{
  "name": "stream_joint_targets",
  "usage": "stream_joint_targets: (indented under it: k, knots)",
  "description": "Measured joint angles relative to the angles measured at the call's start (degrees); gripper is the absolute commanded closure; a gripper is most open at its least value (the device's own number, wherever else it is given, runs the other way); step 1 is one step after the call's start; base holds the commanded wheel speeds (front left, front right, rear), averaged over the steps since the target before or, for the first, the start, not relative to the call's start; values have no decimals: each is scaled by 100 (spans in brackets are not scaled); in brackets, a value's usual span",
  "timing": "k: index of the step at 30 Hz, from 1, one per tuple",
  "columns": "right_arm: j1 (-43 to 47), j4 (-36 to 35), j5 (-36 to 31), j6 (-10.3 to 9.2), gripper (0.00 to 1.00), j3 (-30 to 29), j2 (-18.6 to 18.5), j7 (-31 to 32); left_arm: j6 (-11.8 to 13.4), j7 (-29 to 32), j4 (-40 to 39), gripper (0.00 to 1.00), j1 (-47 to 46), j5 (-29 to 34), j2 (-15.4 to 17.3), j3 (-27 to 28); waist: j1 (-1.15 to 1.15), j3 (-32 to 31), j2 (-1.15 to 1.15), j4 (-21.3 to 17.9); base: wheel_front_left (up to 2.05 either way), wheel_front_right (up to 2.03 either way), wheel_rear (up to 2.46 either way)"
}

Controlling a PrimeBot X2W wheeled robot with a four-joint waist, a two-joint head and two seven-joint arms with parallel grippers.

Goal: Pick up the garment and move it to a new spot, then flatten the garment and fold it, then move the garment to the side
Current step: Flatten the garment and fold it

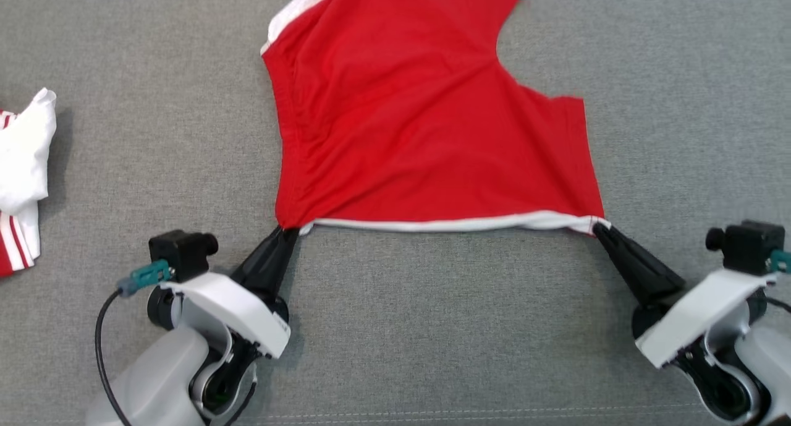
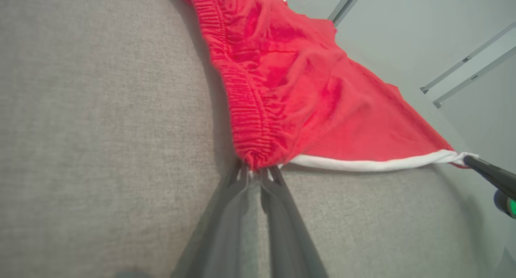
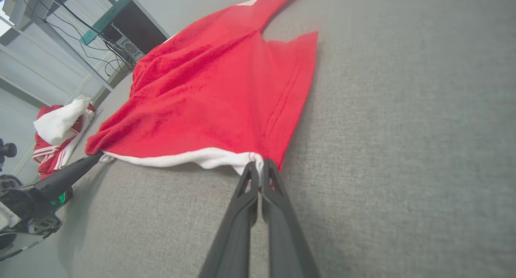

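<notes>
**Red garment clamped at both near corners, spread on the bench**

The red garment (image 1: 426, 135) lies spread across the middle of the grey fabric-covered bench (image 1: 432, 327), and its far part runs off the top edge of the head view. Its near edge carries a white trim (image 1: 445, 224) drawn into an almost straight line between the 2 arms.

The left end effector (image 1: 285, 229) is clamped on the garment's near left corner. In the left wrist view its 2 dark fingers (image 2: 282, 213) meet with only a sliver of gap, and bunched red cloth sits right at their tips. A gathered, ribbed edge (image 2: 242, 104) runs away from that corner along the garment's left side.

The right end effector (image 1: 598, 227) is clamped on the near right corner. The right wrist view shows its fingers (image 3: 242, 213) pressed together on the white trim, just where it meets a stitched side seam (image 3: 282, 104).

Both pairs of fingers slant inward toward the cloth and sit low over the bench; whether their tips touch the surface I cannot tell. The cloth between them is mostly flat, with soft wrinkles fanning out from the left corner. Farther up the head view, the garment's right side cuts inward in a curve.

Well apart from all this, at the left edge of the head view, a crumpled heap of red-and-white clothing (image 1: 21, 178) rests on the bench.
</notes>
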Motion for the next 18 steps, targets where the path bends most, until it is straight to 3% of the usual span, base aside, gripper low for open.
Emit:
stream_joint_targets:
  k: [8,18]
  knots:
    - [1063,-523,-241,0,100,-730,121,327,575,304,-994,100,705,-107,516,9,0,-285,0,-85,0,0,0]
    - [2040,-903,-942,0,100,-1612,816,1107,1071,577,-1827,100,1433,-392,893,32,0,-640,0,-167,0,0,0]
